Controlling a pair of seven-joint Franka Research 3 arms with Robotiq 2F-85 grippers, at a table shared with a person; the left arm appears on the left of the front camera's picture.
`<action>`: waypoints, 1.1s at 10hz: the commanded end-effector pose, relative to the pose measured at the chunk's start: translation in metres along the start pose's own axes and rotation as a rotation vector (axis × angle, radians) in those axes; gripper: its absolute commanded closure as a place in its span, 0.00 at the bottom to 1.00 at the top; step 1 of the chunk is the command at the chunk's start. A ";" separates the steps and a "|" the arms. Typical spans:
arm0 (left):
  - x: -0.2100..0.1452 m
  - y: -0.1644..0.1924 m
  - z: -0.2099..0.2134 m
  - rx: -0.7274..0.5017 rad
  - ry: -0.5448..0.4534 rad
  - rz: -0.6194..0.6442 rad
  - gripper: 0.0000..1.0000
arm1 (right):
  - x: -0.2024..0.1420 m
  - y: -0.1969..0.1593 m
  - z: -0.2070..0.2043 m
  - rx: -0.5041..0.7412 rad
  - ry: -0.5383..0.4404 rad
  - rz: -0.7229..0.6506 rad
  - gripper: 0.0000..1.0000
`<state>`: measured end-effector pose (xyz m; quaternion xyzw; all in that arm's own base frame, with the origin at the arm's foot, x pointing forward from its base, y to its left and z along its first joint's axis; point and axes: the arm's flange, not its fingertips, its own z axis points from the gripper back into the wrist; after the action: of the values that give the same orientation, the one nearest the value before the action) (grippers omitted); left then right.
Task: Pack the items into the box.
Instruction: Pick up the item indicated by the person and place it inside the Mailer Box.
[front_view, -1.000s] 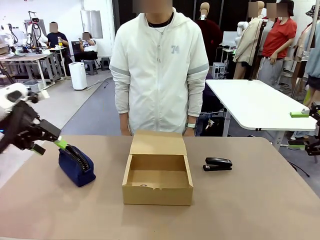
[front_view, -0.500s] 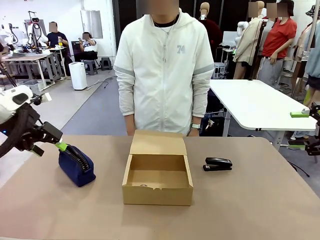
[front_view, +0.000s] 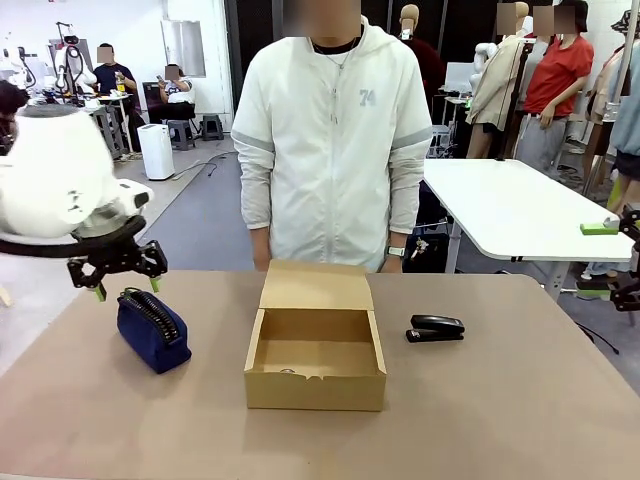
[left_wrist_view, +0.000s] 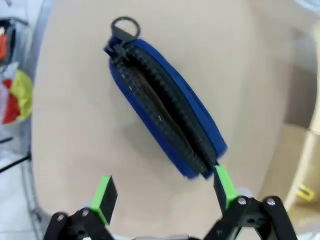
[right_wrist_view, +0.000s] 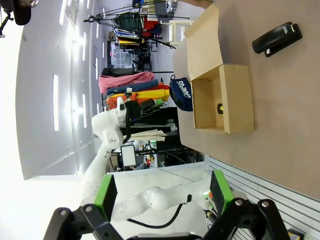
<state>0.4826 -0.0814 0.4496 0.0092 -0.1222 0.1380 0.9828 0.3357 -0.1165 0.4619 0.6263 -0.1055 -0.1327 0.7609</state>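
The navy blue zippered pouch (front_view: 152, 330) lies at the table's left, zipper up. Just above its far end hangs my left gripper (front_view: 127, 288), pointing down and open, touching nothing. From the left wrist the pouch (left_wrist_view: 165, 107) runs diagonally, its near end close to one finger of the left gripper (left_wrist_view: 164, 187). The brown box (front_view: 315, 385) stands open in the middle, flap lid raised toward the person. The black stapler (front_view: 436, 328) lies right of it. My right gripper (front_view: 585, 262) hovers open off the table's right edge. The right wrist view shows the stapler (right_wrist_view: 277, 38), box (right_wrist_view: 240, 100), pouch (right_wrist_view: 181, 92) and right gripper (right_wrist_view: 162, 192).
A person in a white jacket (front_view: 330, 140) stands at the far edge behind the box, hands out of sight below the table. A small round thing (front_view: 287, 371) lies on the box floor. A white table (front_view: 510, 205) stands beyond, at the right.
My left arm has swung in from the left and turned its gripper to point down over the pouch's far end. Pouch, box, stapler and right gripper have not moved.
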 end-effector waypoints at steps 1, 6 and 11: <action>0.029 -0.016 -0.014 0.052 0.086 0.099 0.00 | 0.001 0.004 0.003 -0.001 0.011 0.000 0.00; 0.028 -0.009 -0.029 0.050 0.074 0.088 0.00 | 0.001 0.004 0.003 -0.001 0.011 0.000 0.00; 0.041 -0.014 -0.033 0.065 0.180 0.293 0.00 | 0.001 0.004 0.003 -0.001 0.011 0.000 0.00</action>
<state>0.5250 -0.0821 0.4281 0.0160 -0.0579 0.2161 0.9745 0.3357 -0.1165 0.4619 0.6263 -0.1054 -0.1327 0.7609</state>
